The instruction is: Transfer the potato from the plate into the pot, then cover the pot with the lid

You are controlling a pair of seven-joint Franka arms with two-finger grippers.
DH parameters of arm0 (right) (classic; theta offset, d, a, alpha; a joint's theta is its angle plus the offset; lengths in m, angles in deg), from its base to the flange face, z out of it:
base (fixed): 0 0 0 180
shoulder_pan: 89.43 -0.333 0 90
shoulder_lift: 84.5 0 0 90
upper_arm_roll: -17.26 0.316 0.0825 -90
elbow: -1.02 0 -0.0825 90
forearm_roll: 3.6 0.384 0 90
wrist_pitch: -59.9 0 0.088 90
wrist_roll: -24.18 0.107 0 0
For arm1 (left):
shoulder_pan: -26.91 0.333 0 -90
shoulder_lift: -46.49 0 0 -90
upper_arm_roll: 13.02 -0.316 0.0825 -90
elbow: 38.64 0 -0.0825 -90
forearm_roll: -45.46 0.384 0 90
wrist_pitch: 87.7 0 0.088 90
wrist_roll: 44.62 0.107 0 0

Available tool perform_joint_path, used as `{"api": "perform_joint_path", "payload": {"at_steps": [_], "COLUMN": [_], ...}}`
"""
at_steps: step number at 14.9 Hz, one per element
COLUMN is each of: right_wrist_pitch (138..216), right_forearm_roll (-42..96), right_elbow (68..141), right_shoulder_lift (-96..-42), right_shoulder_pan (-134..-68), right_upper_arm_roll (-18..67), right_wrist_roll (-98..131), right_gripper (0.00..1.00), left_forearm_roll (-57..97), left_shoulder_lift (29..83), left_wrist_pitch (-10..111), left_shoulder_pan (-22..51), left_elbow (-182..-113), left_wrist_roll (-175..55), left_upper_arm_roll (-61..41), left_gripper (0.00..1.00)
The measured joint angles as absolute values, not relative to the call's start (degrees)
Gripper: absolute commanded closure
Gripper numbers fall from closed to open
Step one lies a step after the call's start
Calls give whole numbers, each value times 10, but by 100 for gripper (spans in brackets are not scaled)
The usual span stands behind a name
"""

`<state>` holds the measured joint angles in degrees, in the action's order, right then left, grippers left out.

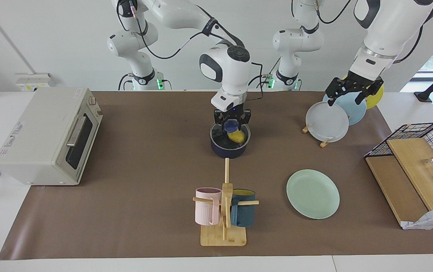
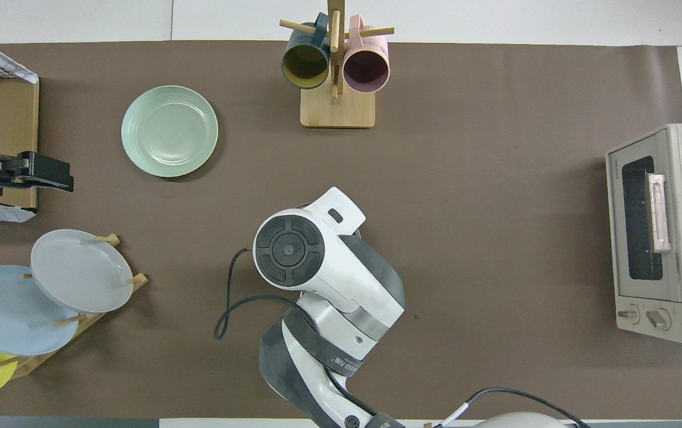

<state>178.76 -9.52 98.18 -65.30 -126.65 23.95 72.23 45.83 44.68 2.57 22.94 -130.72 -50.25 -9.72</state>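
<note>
The navy pot (image 1: 228, 151) stands mid-table, near the robots. Inside it lies the yellow potato (image 1: 238, 137), seen through the clear glass lid (image 1: 216, 136) that sits on the pot's rim. My right gripper (image 1: 232, 120) reaches straight down and is at the lid's blue knob (image 1: 232, 125). The mint-green plate (image 1: 313, 193) (image 2: 169, 131) lies bare, farther from the robots and toward the left arm's end. My left gripper (image 1: 346, 94) (image 2: 49, 178) hangs open and holds nothing above the plate rack. In the overhead view the right arm (image 2: 317, 267) hides the pot and lid.
A wooden rack (image 1: 324, 142) holds grey, light-blue and yellow plates. A mug tree (image 1: 224, 211) with a pink and a teal mug stands farther from the robots than the pot. A toaster oven (image 1: 46, 136) sits at the right arm's end, a wire basket (image 1: 420, 132) and boards at the left arm's.
</note>
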Motion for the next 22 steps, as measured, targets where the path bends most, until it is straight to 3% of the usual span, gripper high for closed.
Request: {"api": "perform_joint_path", "payload": {"at_steps": [6, 16, 19, 22], "right_wrist_pitch": [1736, 1510, 1446, 1437], "right_forearm_roll": [-99, -71, -65, -65], "right_elbow": [936, 915, 904, 905], "right_shoulder_lift": [-675, -835, -858, -854], "right_shoulder_pan": [-1252, -1047, -995, -972], "right_upper_arm_roll": [232, 228, 224, 203], "right_wrist_roll": [712, 419, 349, 309], "right_gripper": [0, 0, 0, 0], "left_forearm_roll": [458, 458, 458, 458], "left_shoulder_lift": [447, 447, 447, 447], "left_wrist_pitch": [26, 26, 26, 26], "left_shoulder_pan": [229, 229, 229, 229], "left_elbow": [-1307, -1307, -1307, -1307], "left_wrist_roll": [-503, -503, -503, -503], "left_upper_arm_roll": [-97, -97, -97, -97], "left_gripper": [0, 0, 0, 0]}}
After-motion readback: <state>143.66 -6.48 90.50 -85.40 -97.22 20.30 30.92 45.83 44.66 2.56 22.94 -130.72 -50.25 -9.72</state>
